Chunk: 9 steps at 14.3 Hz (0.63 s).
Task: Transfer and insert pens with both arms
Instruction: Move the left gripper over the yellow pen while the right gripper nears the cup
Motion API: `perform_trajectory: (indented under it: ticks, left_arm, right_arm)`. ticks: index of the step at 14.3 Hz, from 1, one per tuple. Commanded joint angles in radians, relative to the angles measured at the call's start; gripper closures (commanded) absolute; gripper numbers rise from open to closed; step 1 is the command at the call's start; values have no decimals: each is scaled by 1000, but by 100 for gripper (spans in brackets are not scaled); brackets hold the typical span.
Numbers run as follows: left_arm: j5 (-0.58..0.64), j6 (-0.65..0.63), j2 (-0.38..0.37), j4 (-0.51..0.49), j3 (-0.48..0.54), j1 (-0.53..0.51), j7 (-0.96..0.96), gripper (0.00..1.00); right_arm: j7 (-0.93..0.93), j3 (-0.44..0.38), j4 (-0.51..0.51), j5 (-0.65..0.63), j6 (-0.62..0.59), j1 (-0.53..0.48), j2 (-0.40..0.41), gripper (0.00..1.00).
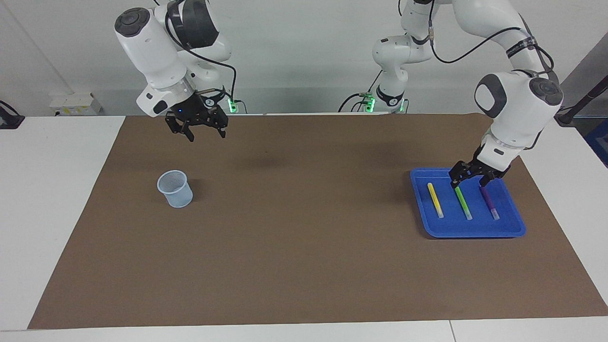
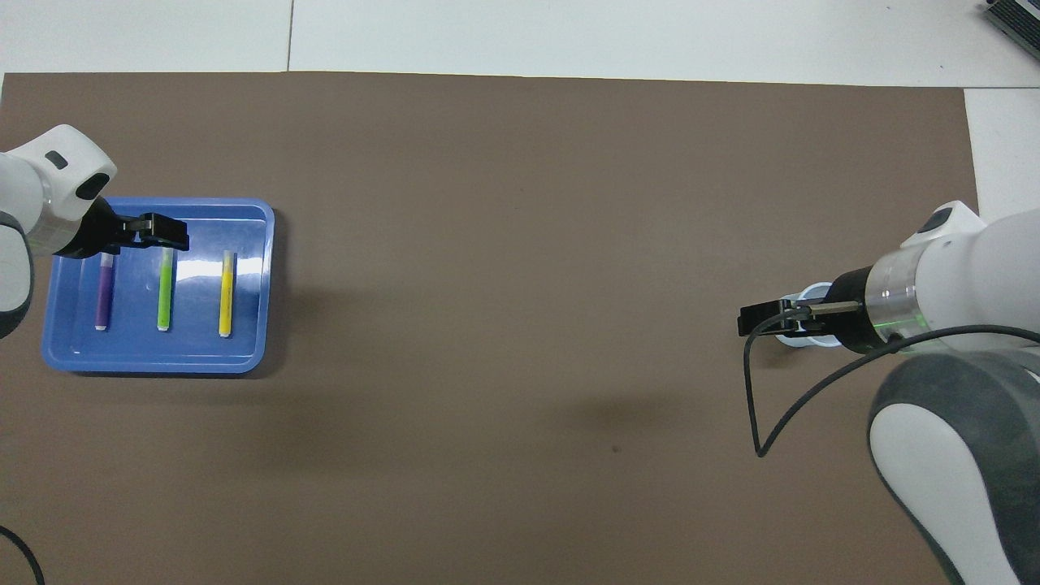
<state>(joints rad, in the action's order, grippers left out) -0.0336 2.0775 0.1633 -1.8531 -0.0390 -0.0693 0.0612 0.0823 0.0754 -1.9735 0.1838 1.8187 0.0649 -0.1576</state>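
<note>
Three pens lie side by side in a blue tray (image 1: 468,231) (image 2: 154,363) toward the left arm's end of the table: yellow (image 1: 435,200) (image 2: 226,292), green (image 1: 462,203) (image 2: 165,291) and purple (image 1: 489,202) (image 2: 103,291). My left gripper (image 1: 469,182) (image 2: 162,236) is open and well above the tray, toward the far ends of the green and purple pens, and holds nothing. My right gripper (image 1: 207,136) (image 2: 751,317) hangs open and empty in the air, waiting.
A pale blue cup (image 1: 175,189) (image 2: 804,342) stands on the brown mat (image 1: 304,237) toward the right arm's end; from overhead the right gripper covers most of it. A black cable (image 2: 756,406) loops from the right wrist. White tabletop borders the mat.
</note>
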Motion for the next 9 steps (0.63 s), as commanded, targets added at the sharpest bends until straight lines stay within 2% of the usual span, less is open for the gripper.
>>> perform_trajectory:
  ticks: [1, 5, 9]
  left_arm:
    - [-17, 61, 38, -9, -2, -3, 19, 4]
    - [-17, 176, 74, -58, -2, 3, 19, 4]
    - [-17, 239, 130, -61, -2, 3, 26, 6]
  right_arm:
    - [-64, 0, -27, 26, -1, -31, -25, 0]
    - [-96, 0, -2, 13, -13, -28, -16, 0]
    - [-122, 0, -7, 13, -10, -30, -16, 0]
